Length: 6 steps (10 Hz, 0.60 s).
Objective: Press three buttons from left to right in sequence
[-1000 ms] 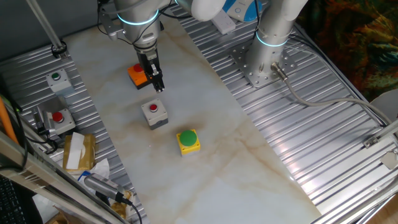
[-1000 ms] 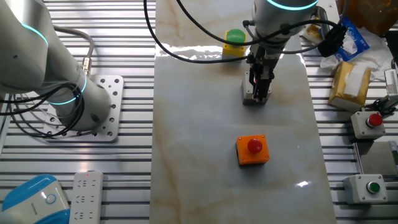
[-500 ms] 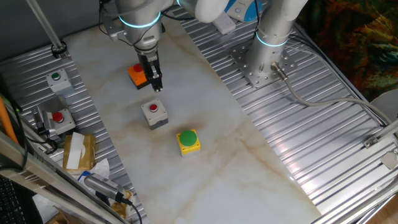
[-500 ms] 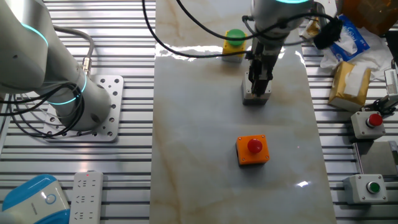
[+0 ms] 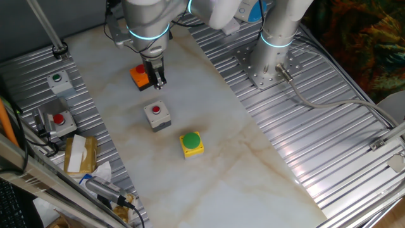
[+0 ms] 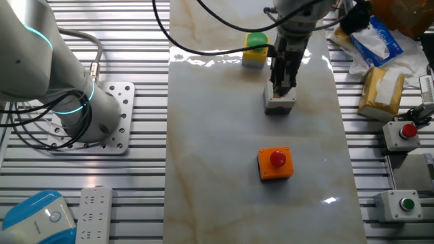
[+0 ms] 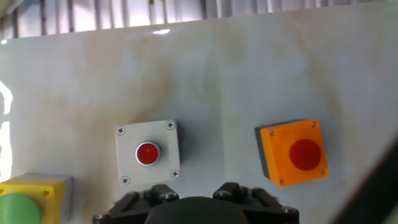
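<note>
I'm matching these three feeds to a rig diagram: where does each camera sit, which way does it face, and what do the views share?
One fixed view: high above one side of the table, looking down on the orange box, grey box and yellow box; shows the arm and gripper.
The other fixed view: high on the opposite side, so the row runs the other way; shows the gripper.
Hand view: on the hand, facing the tabletop; the gripper's fingers show at the bottom edge.
Shared: all three show the three boxes.

— What sits off the marble slab?
— A pale grey box with a green button [image 5: 58, 80] and a grey box with a red button [image 5: 60, 120], both on the ribbed metal.
— And beyond those?
— A tan packet [image 5: 80, 154], a white power strip [image 6: 95, 215], a blue-and-white device [image 6: 37, 216].
</note>
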Each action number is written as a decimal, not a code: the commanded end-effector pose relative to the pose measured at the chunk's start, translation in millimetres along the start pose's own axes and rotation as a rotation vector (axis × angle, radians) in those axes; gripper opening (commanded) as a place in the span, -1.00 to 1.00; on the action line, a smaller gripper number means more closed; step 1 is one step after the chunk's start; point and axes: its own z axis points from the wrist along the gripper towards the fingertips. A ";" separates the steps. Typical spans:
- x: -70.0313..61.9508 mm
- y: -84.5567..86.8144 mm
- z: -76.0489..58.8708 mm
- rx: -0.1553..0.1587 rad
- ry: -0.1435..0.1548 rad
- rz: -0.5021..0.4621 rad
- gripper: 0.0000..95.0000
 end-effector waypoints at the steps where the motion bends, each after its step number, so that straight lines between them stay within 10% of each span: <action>1: 5.8 -12.5 -3.7 -0.019 -0.007 -0.005 -1.00; 6: 11.8 -58.1 8.3 -0.036 -0.009 -0.021 -1.00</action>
